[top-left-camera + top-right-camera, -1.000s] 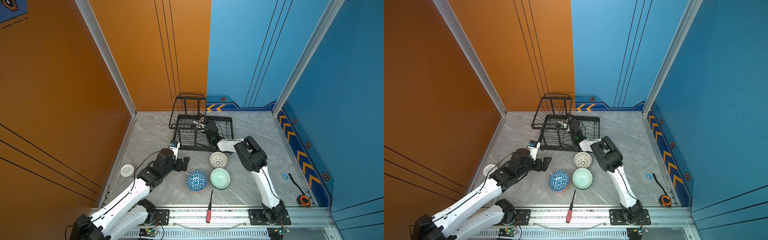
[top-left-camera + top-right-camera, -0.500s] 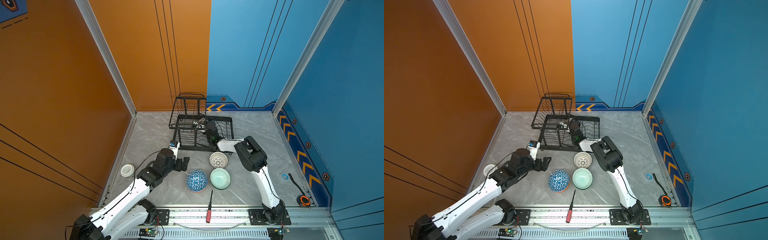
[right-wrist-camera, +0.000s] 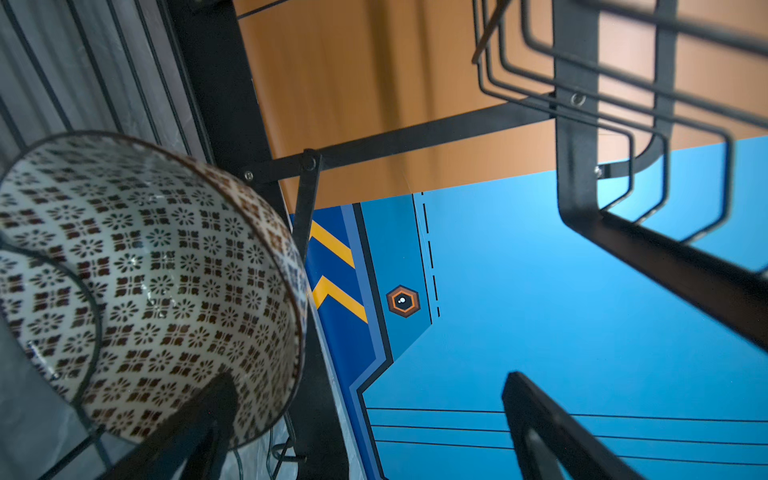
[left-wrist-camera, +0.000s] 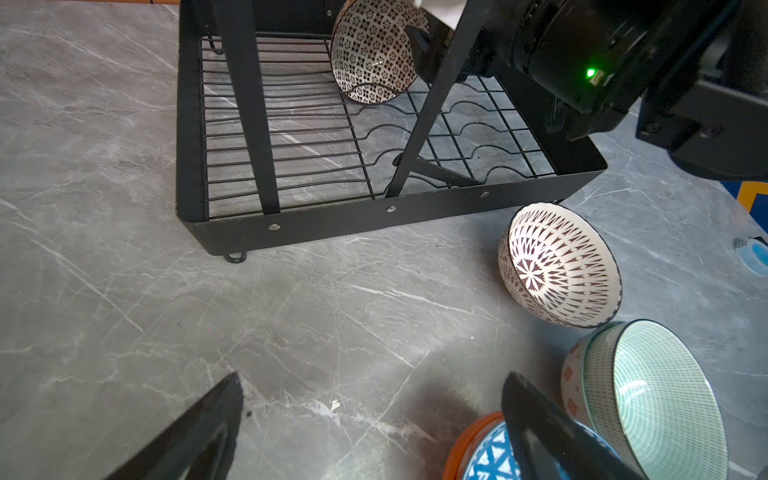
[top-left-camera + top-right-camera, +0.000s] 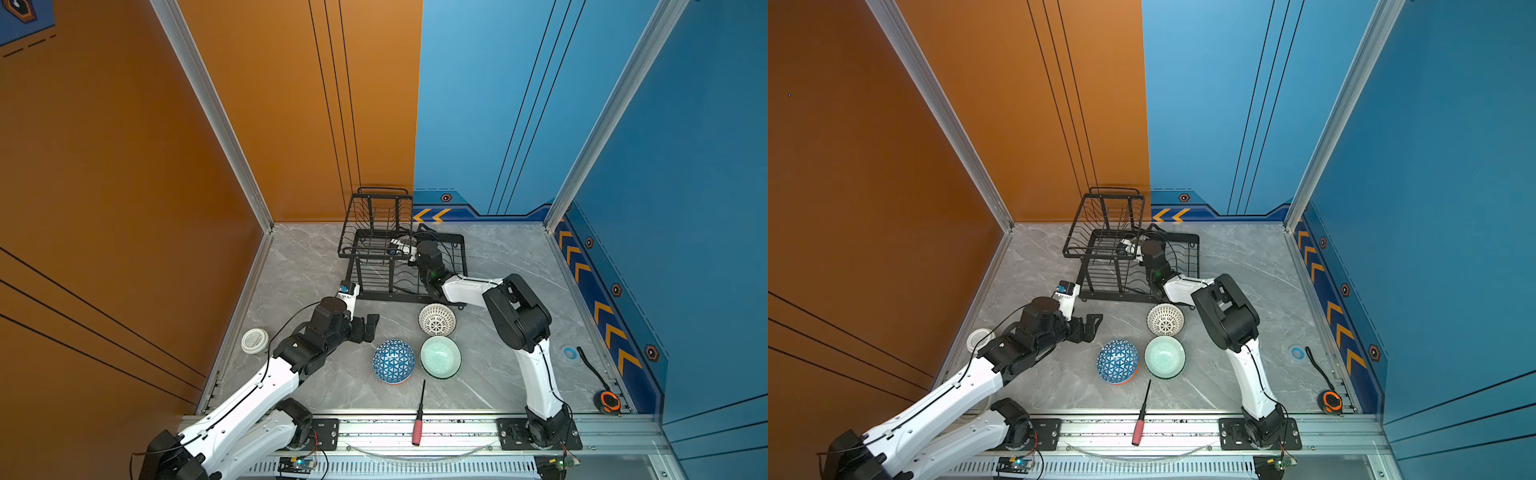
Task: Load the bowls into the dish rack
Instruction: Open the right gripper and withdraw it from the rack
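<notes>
1. Worktop [image 5: 299, 266]: grey marble, carrying the items below.
2. Rack [image 4: 332, 220]: black wire, sitting at the far middle of the worktop.
3. Right gripper [image 3: 370, 380]: I am reaching it into the rack's low tray, under the raised basket, with the jaws spread wide. One finger is crossing the mouth of the flowered bowl. I cannot tell whether it is touching.
4. Left gripper [image 4: 374, 376]: I am hovering it over bare worktop just in front of the rack, jaws spread and pinching nothing.
5. Flowered bowl [image 4: 374, 54]: standing on edge in the tray's wavy slots.
6. Lattice bowl [image 5: 436, 319]: sitting upright just in front of the rack.
7. Mint bowl [image 5: 440, 356]: nesting in a dotted bowl [image 4: 571, 386], near the lattice bowl.
8. Blue bowl [image 5: 393, 360]: sitting upright beside the mint bowl, with an orange bowl [image 4: 465, 440] showing as a rim beneath it.
9. Screwdriver [image 5: 417, 415]: lying with its red handle on the front rail.
10. Lid [image 5: 254, 340]: white, lying on the worktop near its left edge.
11. Tape measure [image 5: 609, 402]: sitting in the near right corner.
</notes>
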`<state>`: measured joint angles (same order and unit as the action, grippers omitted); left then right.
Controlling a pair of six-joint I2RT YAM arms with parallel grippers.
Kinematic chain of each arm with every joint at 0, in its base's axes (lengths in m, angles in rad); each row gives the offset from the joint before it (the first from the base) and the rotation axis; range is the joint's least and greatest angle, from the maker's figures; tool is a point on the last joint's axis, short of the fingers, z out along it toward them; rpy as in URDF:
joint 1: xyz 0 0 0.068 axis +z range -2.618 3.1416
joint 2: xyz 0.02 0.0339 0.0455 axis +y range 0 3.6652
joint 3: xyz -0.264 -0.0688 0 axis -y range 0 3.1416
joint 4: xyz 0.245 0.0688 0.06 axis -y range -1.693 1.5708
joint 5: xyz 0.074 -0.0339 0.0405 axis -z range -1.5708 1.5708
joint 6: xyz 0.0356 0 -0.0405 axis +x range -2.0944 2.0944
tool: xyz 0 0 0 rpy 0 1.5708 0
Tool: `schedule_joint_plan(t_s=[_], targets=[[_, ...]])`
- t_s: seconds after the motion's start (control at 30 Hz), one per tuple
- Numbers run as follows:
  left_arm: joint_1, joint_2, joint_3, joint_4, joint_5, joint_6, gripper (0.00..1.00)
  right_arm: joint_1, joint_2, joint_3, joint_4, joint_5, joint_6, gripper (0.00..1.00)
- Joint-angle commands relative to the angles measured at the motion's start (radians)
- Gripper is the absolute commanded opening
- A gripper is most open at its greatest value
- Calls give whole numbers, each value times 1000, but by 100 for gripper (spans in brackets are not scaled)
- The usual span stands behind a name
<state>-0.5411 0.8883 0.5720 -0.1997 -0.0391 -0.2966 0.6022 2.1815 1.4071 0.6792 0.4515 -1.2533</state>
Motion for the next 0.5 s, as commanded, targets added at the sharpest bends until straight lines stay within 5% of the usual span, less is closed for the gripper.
schedule_joint_plan(t_s=[0.0,0.47], targets=[[12,-23,-12,-7,21,-15,98,-3,-90,-73,-11,41,31,99],[8,-57,1,-64,26,-44,98,-18,-367,-428,80,116,41,100]])
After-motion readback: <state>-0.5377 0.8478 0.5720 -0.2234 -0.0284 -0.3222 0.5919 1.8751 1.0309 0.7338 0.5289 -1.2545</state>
